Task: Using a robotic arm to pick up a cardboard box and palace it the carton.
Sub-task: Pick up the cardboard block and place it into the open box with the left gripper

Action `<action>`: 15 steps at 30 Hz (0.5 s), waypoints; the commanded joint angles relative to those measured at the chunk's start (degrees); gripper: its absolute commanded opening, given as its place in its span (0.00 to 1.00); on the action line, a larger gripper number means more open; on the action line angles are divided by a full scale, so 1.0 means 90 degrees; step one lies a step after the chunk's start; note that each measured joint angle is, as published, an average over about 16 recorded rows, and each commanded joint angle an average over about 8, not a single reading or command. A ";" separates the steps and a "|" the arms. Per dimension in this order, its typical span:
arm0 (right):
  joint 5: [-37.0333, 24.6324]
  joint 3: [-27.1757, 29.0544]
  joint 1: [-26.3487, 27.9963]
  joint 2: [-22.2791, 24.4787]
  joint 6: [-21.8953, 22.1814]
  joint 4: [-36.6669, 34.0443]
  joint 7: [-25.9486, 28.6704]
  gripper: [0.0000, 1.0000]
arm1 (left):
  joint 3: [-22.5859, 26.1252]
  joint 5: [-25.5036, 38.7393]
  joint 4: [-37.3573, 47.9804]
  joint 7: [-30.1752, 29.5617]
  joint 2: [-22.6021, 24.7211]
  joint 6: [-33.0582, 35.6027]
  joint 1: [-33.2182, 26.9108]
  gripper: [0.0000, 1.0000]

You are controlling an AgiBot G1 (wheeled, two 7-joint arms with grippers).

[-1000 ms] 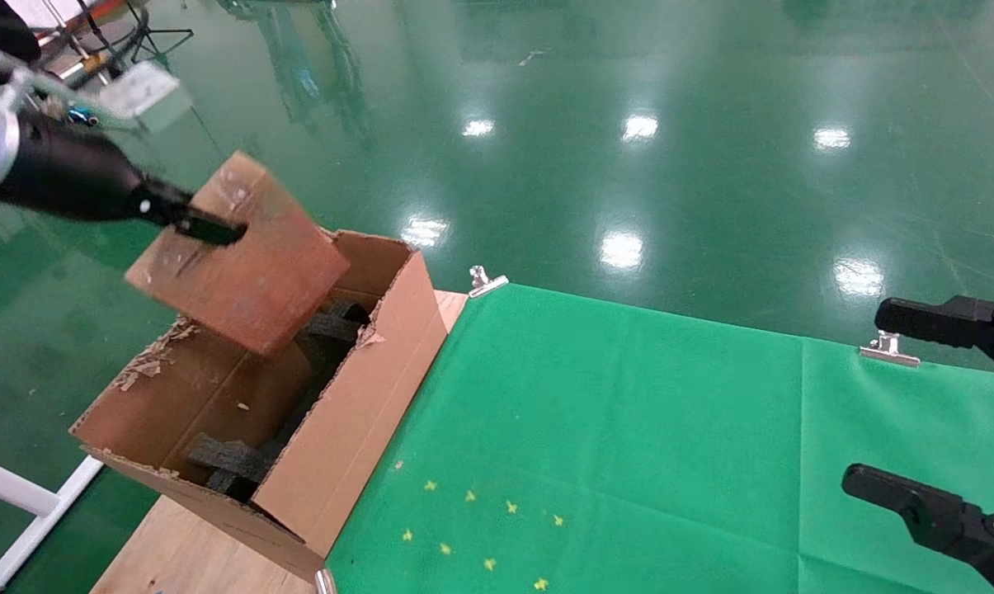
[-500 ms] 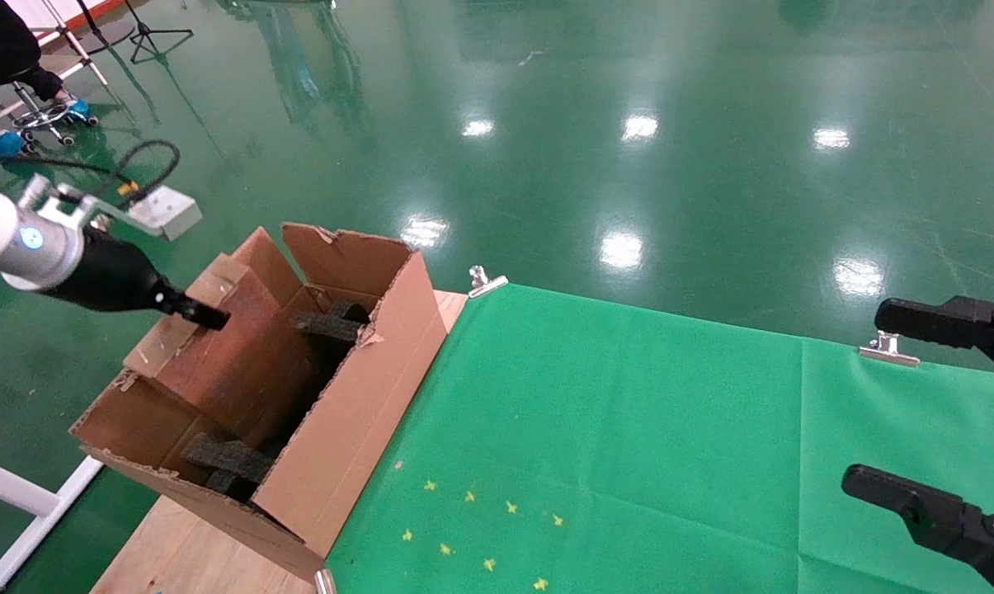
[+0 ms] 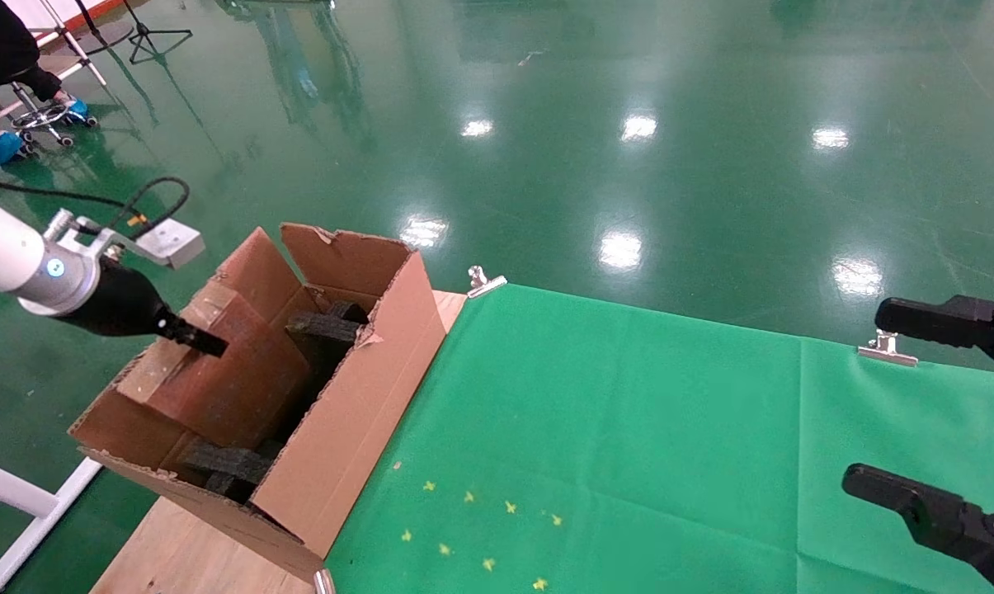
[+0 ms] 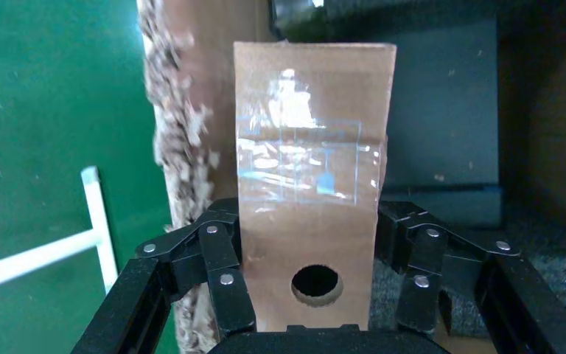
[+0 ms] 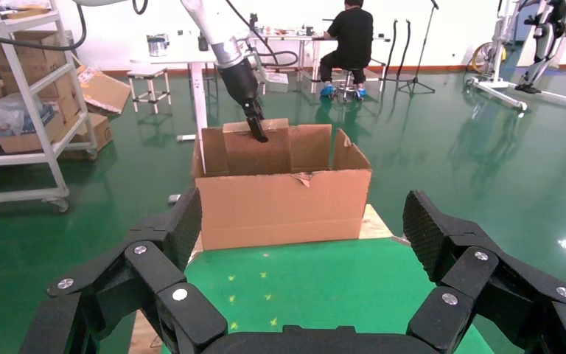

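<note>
box held inside carton

head view: left gripper clamps the cardboard box, tilted, partly inside the carton. right gripper idles apart over the green cloth.

left wrist view: fingers grip both box sides; tape and a round hole show, no legible writing.

right wrist view: person seated behind.

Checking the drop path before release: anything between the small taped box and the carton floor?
Yes. The left gripper is shut on the cardboard box, which is already partly inside the carton. Dark foam blocks sit inside, beside and below it. Whether the box already rests on foam cannot be seen. The right gripper is parked over the green cloth.
</note>
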 commanded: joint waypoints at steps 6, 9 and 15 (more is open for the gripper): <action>0.0000 0.0000 0.0000 0.0000 0.0000 0.0000 0.0000 1.00 | 0.0049 0.0067 0.0597 0.0074 0.0230 -0.0188 0.0065 0.00; 0.0000 0.0000 0.0000 0.0000 0.0000 0.0000 0.0000 1.00 | 0.0092 0.0136 0.0801 -0.0042 0.0330 -0.0258 0.0054 0.00; 0.0000 0.0000 0.0000 0.0000 0.0000 0.0000 0.0000 1.00 | 0.0111 0.0167 0.1044 -0.0159 0.0483 -0.0345 0.0089 0.00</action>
